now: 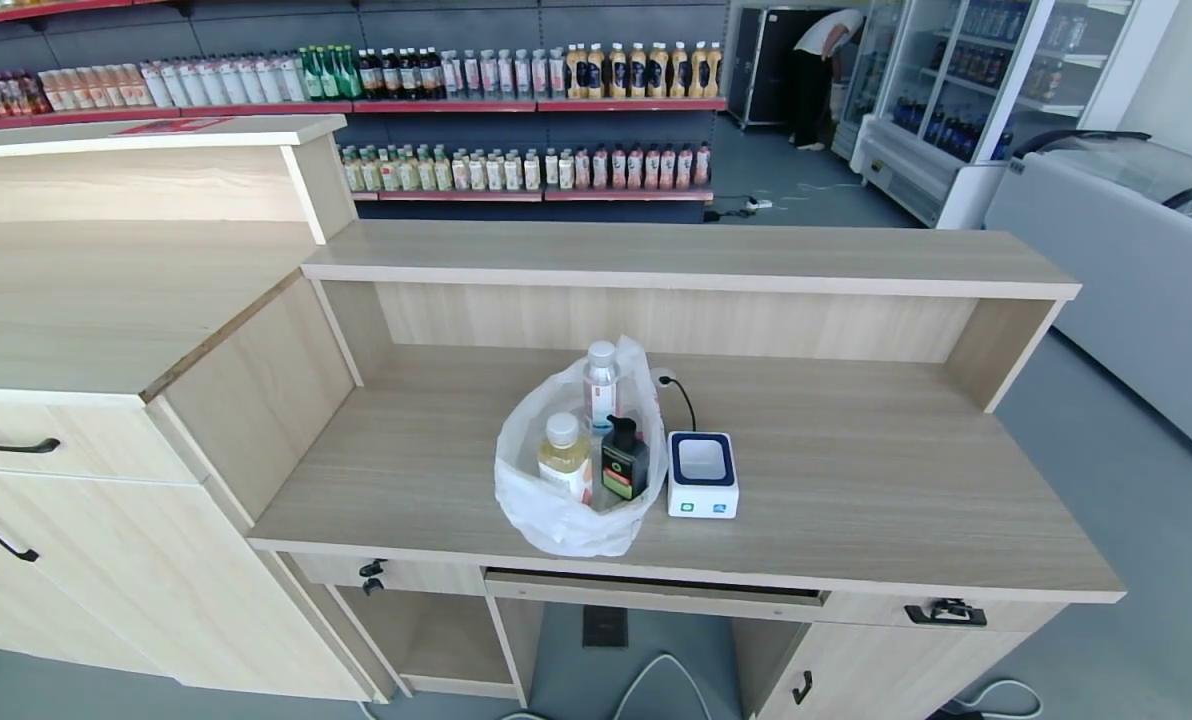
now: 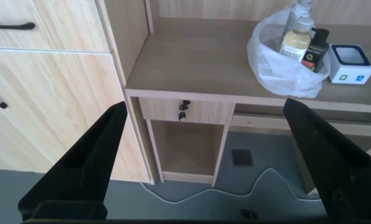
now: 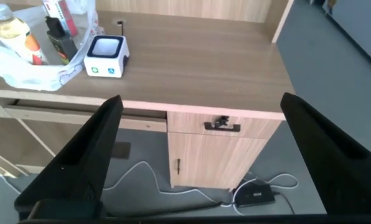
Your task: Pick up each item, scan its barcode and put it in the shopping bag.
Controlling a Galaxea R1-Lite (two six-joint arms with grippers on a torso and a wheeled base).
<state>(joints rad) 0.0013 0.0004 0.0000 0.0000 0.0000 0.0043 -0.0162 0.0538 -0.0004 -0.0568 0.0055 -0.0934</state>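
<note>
We see three bottles (image 1: 564,455) standing in the bag (image 1: 546,515) beside the scanner (image 1: 702,472) on the counter (image 1: 856,480). Our left gripper (image 2: 205,106) and right gripper (image 3: 201,98) gape, empty.

Three bottles (image 1: 565,455) stand seemingly half hidden inside the shopping bag (image 1: 536,522).

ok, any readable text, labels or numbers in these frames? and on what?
None legible.
tall clear bottle: label too small.
yellow drink bottle: label blurred.
dark bottle: label blurred.
scanner: green and blue marks on the front, no readable print.
shelf bottles: labels too small.
red sheet, far left: unreadable.
</note>
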